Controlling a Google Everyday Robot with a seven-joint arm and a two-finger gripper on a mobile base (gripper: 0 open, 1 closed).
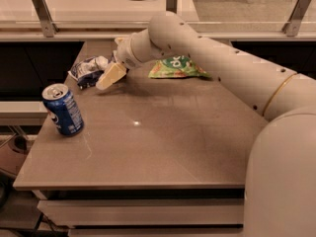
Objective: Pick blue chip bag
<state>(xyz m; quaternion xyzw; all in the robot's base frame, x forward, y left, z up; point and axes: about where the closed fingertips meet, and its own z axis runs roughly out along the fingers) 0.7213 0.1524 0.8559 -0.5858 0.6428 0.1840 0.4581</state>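
Note:
The blue chip bag [88,69] is a small wrinkly dark blue and white foil bag lying near the table's far left edge. My gripper [109,77] hangs just to the right of the bag, a little above the tabletop, with its cream-coloured fingers [112,75] pointing down and left towards the bag. The gripper is beside the bag and holds nothing that I can see. My white arm reaches in from the right across the table.
A blue soda can [62,109] stands upright near the table's left edge, in front of the bag. A larger green snack bag [177,67] lies at the back middle, partly behind my arm. The brown table [163,147] ends at a railing behind.

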